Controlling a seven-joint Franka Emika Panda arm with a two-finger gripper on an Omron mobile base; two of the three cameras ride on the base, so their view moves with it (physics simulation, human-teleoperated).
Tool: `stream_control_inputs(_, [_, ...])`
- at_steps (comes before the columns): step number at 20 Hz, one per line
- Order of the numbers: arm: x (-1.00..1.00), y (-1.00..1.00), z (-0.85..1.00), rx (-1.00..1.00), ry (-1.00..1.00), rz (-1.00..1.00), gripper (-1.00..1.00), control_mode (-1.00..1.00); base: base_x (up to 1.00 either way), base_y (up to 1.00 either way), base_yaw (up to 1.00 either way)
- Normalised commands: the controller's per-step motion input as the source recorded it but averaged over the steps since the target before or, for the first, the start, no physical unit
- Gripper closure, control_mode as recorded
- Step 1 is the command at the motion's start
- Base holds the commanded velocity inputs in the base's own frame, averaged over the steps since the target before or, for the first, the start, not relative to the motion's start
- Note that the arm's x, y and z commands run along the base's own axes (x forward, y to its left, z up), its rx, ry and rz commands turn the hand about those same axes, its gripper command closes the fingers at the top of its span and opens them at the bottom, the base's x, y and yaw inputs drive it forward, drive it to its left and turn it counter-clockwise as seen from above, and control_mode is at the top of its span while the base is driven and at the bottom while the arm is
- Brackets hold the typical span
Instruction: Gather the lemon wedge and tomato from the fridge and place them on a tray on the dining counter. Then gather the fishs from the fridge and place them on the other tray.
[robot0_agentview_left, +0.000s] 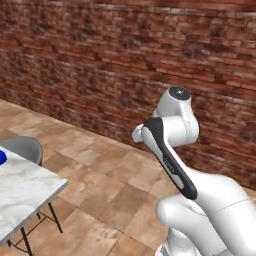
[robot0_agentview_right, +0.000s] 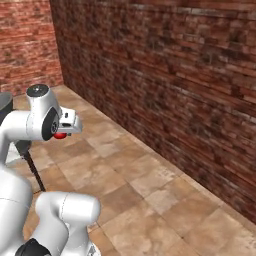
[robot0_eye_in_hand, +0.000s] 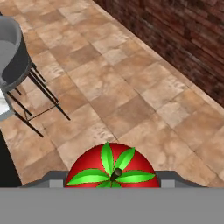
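My gripper (robot0_eye_in_hand: 113, 180) is shut on the tomato (robot0_eye_in_hand: 112, 169), a glossy red ball with a green leafy top that sits between the fingertips in the hand view. From the right base view the tomato (robot0_agentview_right: 60, 135) peeks out red under the white hand, held above the tiled floor. A corner of the marble-topped dining counter (robot0_agentview_left: 25, 195) lies at the lower left of the left base view, well to the left of the arm. The lemon wedge, the fishs, the fridge and the trays are out of view.
A round grey stool (robot0_agentview_left: 22, 147) stands by the counter corner, and the stool (robot0_eye_in_hand: 13, 57) shows again with its thin black legs in the hand view. A small blue object (robot0_agentview_left: 2, 156) lies at the counter's left edge. A brick wall (robot0_agentview_right: 175, 75) runs close ahead, with tiled floor below.
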Motion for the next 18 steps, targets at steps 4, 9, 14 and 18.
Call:
stream_control_inputs(4, [0.00,0.00,0.00,0.00,0.00,0.00,1.00,1.00,1.00,-0.30,0.32])
stream_control_inputs(9, [0.00,0.00,0.00,0.00,0.00,0.00,1.00,1.00,1.00,-0.31,0.35])
stream_control_inputs(14, [0.00,0.00,0.00,0.00,0.00,0.00,1.00,1.00,1.00,-0.25,0.35])
stream_control_inputs(18, [0.00,0.00,0.00,0.00,0.00,0.00,1.00,1.00,0.96,-0.14,0.35])
